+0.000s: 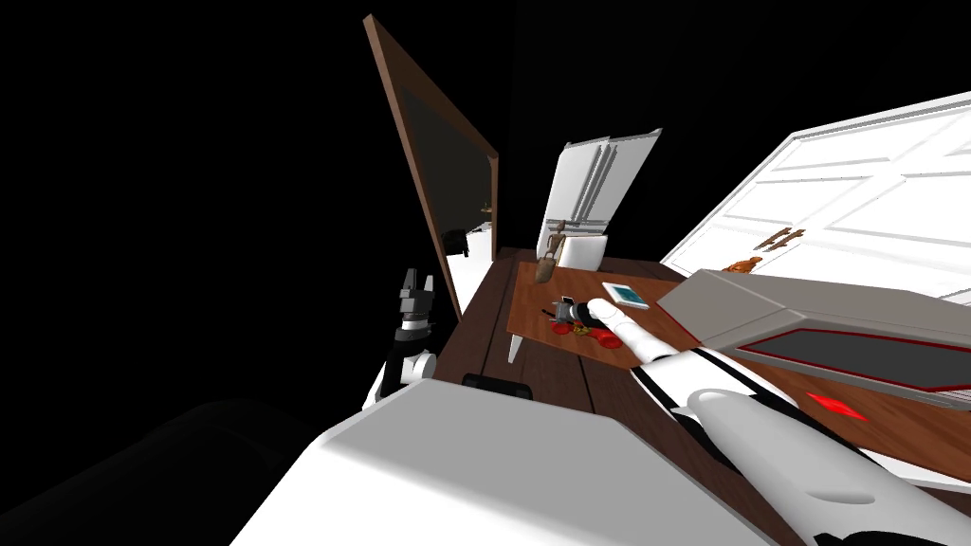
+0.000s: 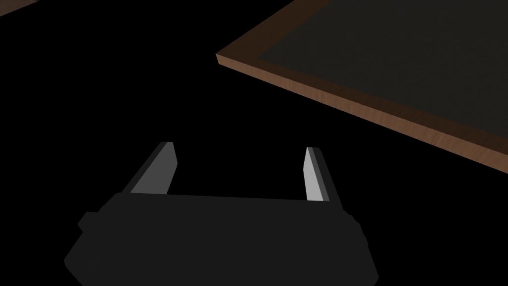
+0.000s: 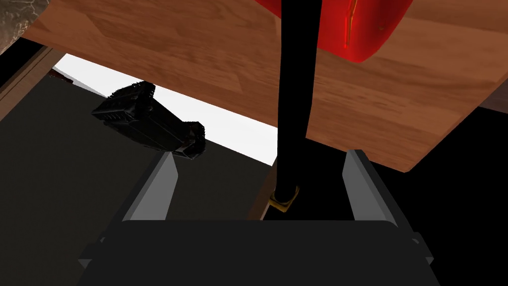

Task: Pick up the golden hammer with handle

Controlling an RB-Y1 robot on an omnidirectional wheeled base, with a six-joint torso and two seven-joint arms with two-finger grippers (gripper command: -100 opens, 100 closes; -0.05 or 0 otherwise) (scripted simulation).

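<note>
Right gripper [image 3: 260, 155] fingers apart, straddling hammer [image 3: 295, 74] handle at table [image 3: 149, 39] edge. My worry: handle sits off-centre, so closing could skew it into red thing [image 3: 377, 25]. Left gripper [image 2: 240, 147] spread, idle.

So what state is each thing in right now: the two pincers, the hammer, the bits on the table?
Hammer: lying on the wooden board, not gripped.
Right pincer: open, fingers either side of the hammer's black handle, not touching it.
Left pincer: open, empty.
Brown figurine: standing.
</note>
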